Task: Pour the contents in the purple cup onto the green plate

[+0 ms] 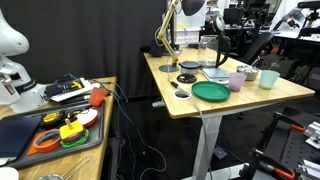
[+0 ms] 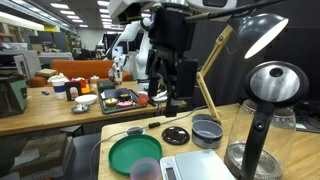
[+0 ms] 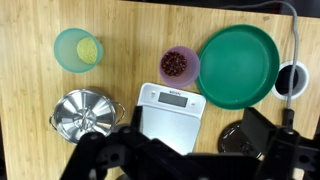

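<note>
Wood lab table sitting cluttered. Gripper hovering high, jaws standing wide apart, gripping nothing. Purple cup standing upright just beside green plate, near scale. Contents lying inside. Cup prob light, smooth thin plastic; grabbing mid-wall from side looking best.

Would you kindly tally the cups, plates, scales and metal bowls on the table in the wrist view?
Cups: 2, the purple cup and the mint cup
Plates: 1, the green plate
Scales: 1, the scale
Metal bowls: 1, the metal bowl
Total: 5
</note>
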Tool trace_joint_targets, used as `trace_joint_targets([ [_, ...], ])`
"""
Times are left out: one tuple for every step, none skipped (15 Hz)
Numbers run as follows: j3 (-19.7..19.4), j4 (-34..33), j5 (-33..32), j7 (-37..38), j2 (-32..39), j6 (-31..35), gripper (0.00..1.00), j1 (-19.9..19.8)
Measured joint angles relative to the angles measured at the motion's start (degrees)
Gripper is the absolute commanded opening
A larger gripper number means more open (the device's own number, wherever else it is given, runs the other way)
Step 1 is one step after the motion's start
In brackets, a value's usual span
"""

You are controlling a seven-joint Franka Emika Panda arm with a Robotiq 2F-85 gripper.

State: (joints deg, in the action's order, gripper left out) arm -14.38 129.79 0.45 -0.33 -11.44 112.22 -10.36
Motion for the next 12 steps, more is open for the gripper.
trace_joint_targets([
  [0.0,0.0,-0.1,0.0,0.3,0.0,1.00,0.0],
  [0.0,0.0,-0.2,0.0,0.7,0.2,1.00,0.0],
  [-0.1,-0.1,-0.2,0.0,1.3,0.6,1.00,-0.1],
  [-0.1,-0.1,-0.2,-0.1,2.0,1.2,1.00,-0.1],
  [-0.2,-0.1,-0.1,-0.1,2.9,1.9,1.00,-0.1],
  [-0.2,-0.1,-0.1,-0.1,3.9,2.8,1.00,-0.1],
  [-0.2,-0.1,0.0,-0.1,5.1,3.7,1.00,-0.1],
  [-0.2,-0.2,0.1,-0.1,6.3,4.7,1.00,-0.1],
  [-0.2,-0.3,0.1,-0.1,7.6,5.6,1.00,-0.2],
  [-0.2,-0.4,0.2,-0.1,9.0,6.2,1.00,-0.2],
  [-0.2,-0.5,0.2,-0.1,10.2,6.8,1.00,-0.2],
  [-0.2,-0.6,0.2,-0.1,11.4,7.3,1.00,-0.3],
])
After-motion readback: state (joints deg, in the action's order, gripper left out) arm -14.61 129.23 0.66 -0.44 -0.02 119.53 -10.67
